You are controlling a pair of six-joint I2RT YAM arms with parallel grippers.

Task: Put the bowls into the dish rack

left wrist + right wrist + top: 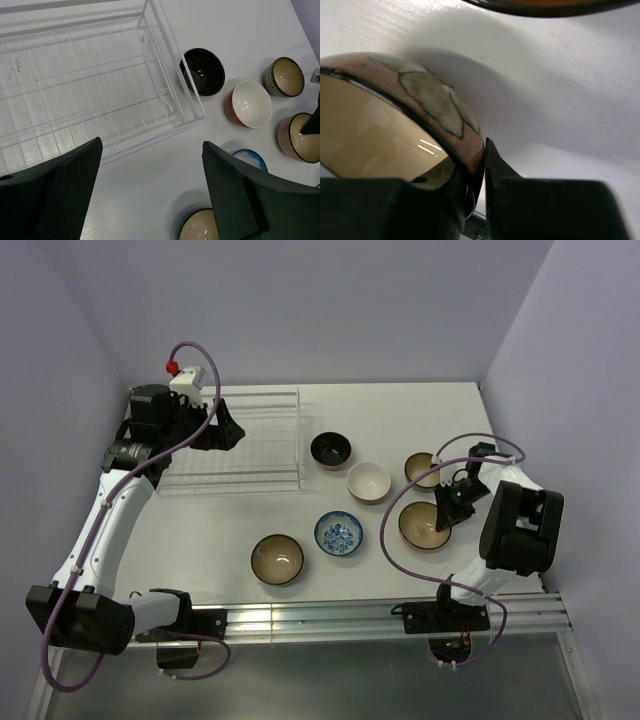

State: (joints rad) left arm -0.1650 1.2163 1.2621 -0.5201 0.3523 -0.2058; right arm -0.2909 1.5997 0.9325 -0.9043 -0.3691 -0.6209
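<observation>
Hands: right hand (447, 514) clamped on bowl (415, 528) rim | left hand (225, 428) apart over dish rack (264, 446)

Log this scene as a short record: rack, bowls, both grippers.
dish rack: holds no bowls
left gripper: jaws open, holding nothing, above the rack
right gripper: jaws pinching the rim of the tan bowl
loose bowls outside the rack: black bowl, white-inside bowl, blue patterned bowl, front tan bowl, far tan bowl
bowls loaded: zero of six
</observation>
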